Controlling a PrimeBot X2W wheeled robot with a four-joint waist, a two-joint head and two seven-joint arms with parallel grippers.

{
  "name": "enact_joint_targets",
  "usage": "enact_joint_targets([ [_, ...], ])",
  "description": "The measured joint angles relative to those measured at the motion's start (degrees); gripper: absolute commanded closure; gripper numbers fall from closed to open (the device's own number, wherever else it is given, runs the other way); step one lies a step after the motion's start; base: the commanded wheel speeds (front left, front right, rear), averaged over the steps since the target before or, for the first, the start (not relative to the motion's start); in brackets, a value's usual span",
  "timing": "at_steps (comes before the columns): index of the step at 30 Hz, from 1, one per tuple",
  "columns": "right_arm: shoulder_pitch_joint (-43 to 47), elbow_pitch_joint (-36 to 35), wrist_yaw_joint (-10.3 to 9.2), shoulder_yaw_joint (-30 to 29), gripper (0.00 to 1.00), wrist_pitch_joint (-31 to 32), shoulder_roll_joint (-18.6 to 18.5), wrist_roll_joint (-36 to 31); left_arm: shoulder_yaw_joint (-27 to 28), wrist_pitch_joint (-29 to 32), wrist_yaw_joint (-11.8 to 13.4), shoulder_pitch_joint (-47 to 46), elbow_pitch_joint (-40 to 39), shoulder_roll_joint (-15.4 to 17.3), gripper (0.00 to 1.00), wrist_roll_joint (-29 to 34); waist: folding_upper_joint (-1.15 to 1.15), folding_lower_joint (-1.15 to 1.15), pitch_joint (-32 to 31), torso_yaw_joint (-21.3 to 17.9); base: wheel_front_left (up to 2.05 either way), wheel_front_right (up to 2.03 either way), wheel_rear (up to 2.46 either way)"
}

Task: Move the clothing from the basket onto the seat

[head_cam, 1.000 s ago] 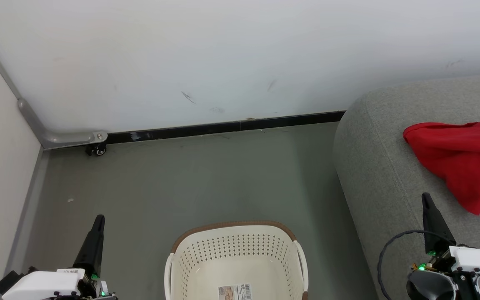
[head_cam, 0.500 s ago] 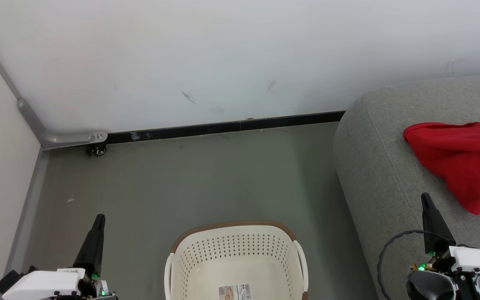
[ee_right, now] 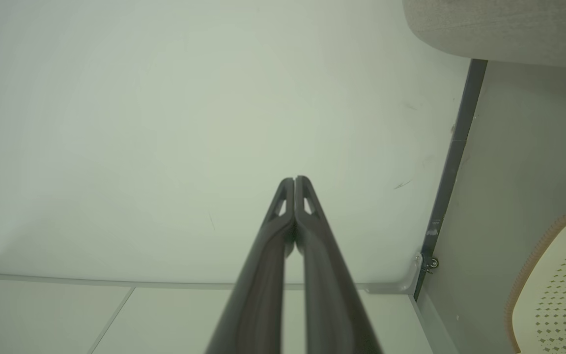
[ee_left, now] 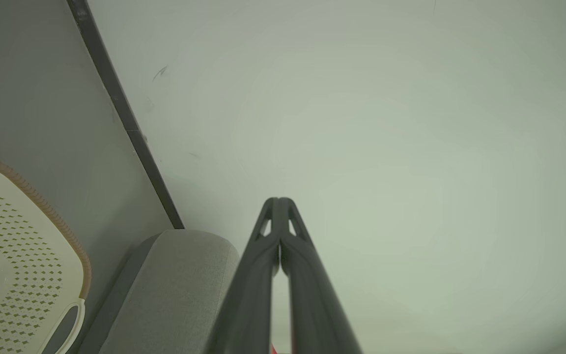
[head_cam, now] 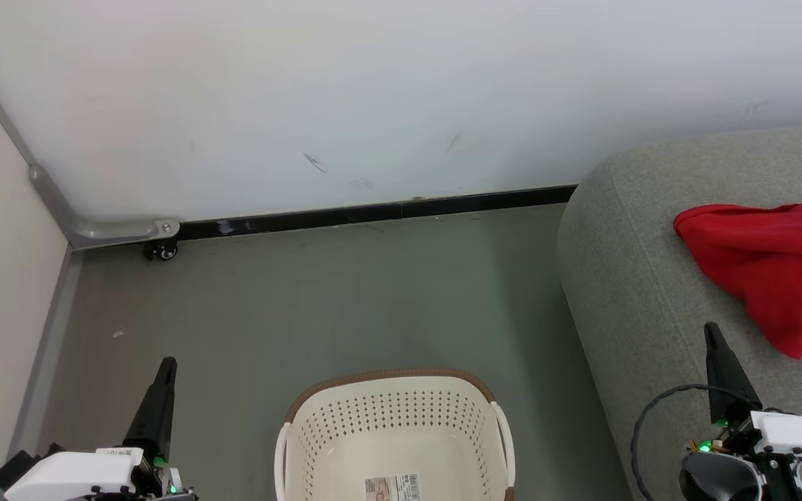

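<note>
"Pointing which way is the left gripper [head_cam: 166,363]?"

"Up the head view, toward the wall [head_cam: 373,90]. It sits low at the lower left, over the grey floor [head_cam: 303,299], to the left of the basket [head_cam: 390,376] and apart from it. Its two dark fingers are pressed together tip to tip, and they hold nothing."

"And the right gripper [head_cam: 709,328]?"

"It mirrors that at the lower right. The fingers point up and lean slightly left, pinched tight together with nothing between them. It hangs over the near part of the seat [head_cam: 624,278]. Both pale wrists lie along the bottom edge of the view."

"Where is the clothing [head_cam: 770,264]?"

"On the seat, at the right edge of the head view. It is a bunched red heap with a bit of white striped trim at its lower end. It lies beyond the right gripper's tips, near them but not touching."

"And the basket?"

"On the floor between the two arms, just left of the seat, cut off by the bottom edge. Its perforated wall and brown rim show, as does the barcode sticker [head_cam: 392,487] on its pale bottom."
</note>
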Motion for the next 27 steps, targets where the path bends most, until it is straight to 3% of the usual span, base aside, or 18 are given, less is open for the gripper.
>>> enact_joint_targets([
  [27, -0.01, 0.04, 0.0, -0.2, 1.0, 0.02, 0.04, -0.02, -0.18, -0.25, 0.0, 0.01, -0.21, 0.0, 1.0, -0.01, 0.0, -0.01, 0.01, 0.0, 0.0, 0.0, 0.0],
])
